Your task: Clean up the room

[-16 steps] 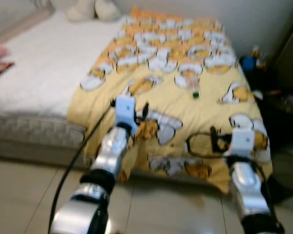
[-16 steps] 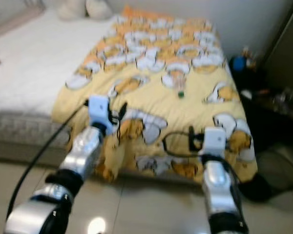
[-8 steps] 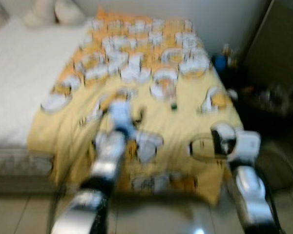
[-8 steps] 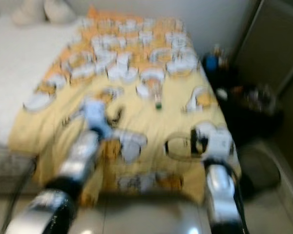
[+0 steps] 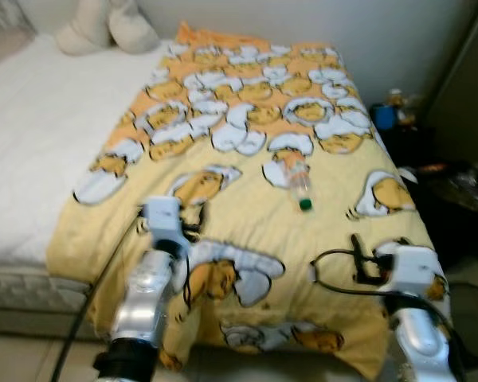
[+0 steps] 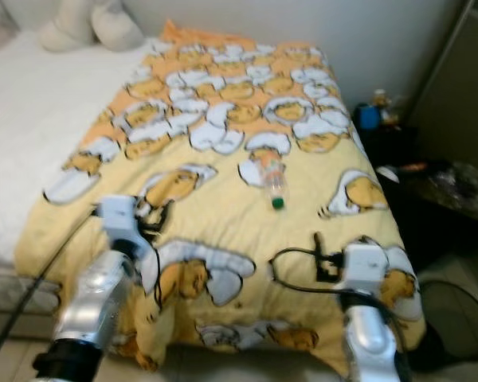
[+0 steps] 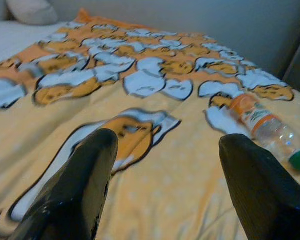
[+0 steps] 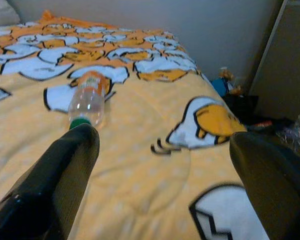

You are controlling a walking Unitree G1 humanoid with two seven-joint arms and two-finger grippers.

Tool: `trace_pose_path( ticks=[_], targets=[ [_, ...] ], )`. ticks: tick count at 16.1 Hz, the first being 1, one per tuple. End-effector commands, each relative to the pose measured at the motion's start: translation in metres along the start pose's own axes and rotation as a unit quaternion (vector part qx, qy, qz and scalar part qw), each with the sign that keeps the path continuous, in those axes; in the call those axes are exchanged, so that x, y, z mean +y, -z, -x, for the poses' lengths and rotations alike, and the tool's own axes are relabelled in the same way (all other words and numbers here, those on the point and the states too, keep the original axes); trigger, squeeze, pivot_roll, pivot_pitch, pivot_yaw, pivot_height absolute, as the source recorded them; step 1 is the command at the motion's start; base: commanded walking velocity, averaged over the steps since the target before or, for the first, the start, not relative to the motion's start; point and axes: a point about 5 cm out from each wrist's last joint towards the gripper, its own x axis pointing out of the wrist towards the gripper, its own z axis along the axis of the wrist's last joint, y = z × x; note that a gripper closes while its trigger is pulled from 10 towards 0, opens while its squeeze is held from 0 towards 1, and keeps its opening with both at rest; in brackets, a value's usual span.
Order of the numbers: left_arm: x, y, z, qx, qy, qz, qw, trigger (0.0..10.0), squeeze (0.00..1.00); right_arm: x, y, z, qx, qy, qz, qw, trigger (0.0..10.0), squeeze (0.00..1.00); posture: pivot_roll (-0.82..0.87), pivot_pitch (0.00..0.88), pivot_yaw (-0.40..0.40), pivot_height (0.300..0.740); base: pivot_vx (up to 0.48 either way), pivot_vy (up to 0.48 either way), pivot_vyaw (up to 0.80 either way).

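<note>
A clear plastic bottle (image 5: pixel 298 181) with an orange label and a green cap lies on its side on the yellow cartoon blanket (image 5: pixel 247 135) that covers the bed. The bottle (image 7: pixel 268 131) lies ahead of my left gripper (image 7: pixel 165 165), off to one side, and my left gripper is open over the blanket. My right gripper (image 8: pixel 165 165) is open too, and the bottle (image 8: pixel 87 99) rests just beyond one of its fingers (image 8: pixel 55 185). Both silver arms (image 5: pixel 147 294) reach over the near edge of the bed.
White sheet (image 5: pixel 40 135) and pillows (image 5: pixel 103 28) cover the left part of the bed. To the right of the bed stand a dark side table (image 5: pixel 454 183) with clutter, a blue item (image 5: pixel 382 115) and a brown cabinet (image 5: pixel 466 87). A dark round bin (image 6: pixel 454 314) sits on the floor.
The camera has moved closer to the bed and the blur has cleared. The bottle now lies nearer, between the two arms.
</note>
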Motion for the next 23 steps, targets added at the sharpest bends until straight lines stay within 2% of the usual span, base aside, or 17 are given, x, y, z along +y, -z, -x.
trace_pose_path(
  ticks=[1, 11, 12, 13, 15, 17, 20, 21, 23],
  targets=[
    [0.010, -0.001, 0.002, 0.002, -0.013, -0.005, 1.000, 10.0, 0.00, 0.006, -0.004, -0.003, -0.008, -0.010, -0.009, 1.000, 10.0, 0.00, 0.00, 0.000, 0.004, 0.740, 0.480, 0.000, 0.00],
    [0.010, -0.001, 0.002, 0.002, -0.013, -0.005, 1.000, 10.0, 0.00, 0.006, -0.004, -0.003, -0.008, -0.010, -0.009, 1.000, 10.0, 0.00, 0.00, 0.000, 0.004, 0.740, 0.480, 0.000, 0.00],
    [0.016, -0.036, 0.012, -0.020, 0.005, -0.067, 0.998, 10.0, 0.00, 0.020, -0.025, -0.064, 0.004, -0.011, -0.025, 1.000, 10.0, 0.00, 0.18, 0.002, 0.008, 0.740, 0.000, 0.000, 0.00],
    [0.021, -0.051, 0.019, -0.032, 0.015, -0.106, 0.994, 10.0, 0.00, 0.030, -0.044, -0.102, 0.016, -0.008, -0.033, 0.999, 10.0, 0.00, 0.23, 0.054, 0.019, 0.740, 0.000, 0.000, 0.00],
    [0.025, -0.058, 0.034, -0.030, 0.021, -0.130, 0.991, 10.0, 0.00, 0.032, -0.050, -0.115, 0.024, 0.006, -0.042, 0.999, 10.0, 0.00, 0.30, 0.142, 0.033, 0.740, 0.000, 0.000, 0.00],
    [0.031, -0.064, 0.057, -0.023, 0.025, -0.161, 0.986, 10.0, 0.00, 0.034, -0.060, -0.127, 0.029, 0.031, -0.033, 0.999, 10.0, 0.00, 0.35, 0.212, 0.046, 0.740, 0.000, 0.000, 0.00],
    [0.035, -0.063, 0.078, 0.018, 0.007, -0.155, 0.988, 10.0, 0.00, 0.037, -0.067, -0.137, 0.042, 0.053, -0.043, 0.997, 10.0, 0.00, 0.36, 0.267, 0.040, 0.740, 0.000, 0.000, 0.00],
    [0.029, -0.060, 0.084, 0.028, 0.012, -0.150, 0.988, 10.0, 0.00, 0.034, -0.068, -0.137, 0.045, 0.073, -0.048, 0.995, 10.0, 0.00, 0.35, 0.272, 0.032, 0.740, 0.000, 0.000, 0.00],
    [0.023, -0.058, 0.083, 0.034, 0.020, -0.146, 0.988, 10.0, 0.00, 0.037, -0.058, -0.135, 0.075, 0.066, -0.080, 0.992, 10.0, 0.00, 0.33, 0.273, 0.030, 0.740, 0.000, 0.000, 0.00]
  ],
)
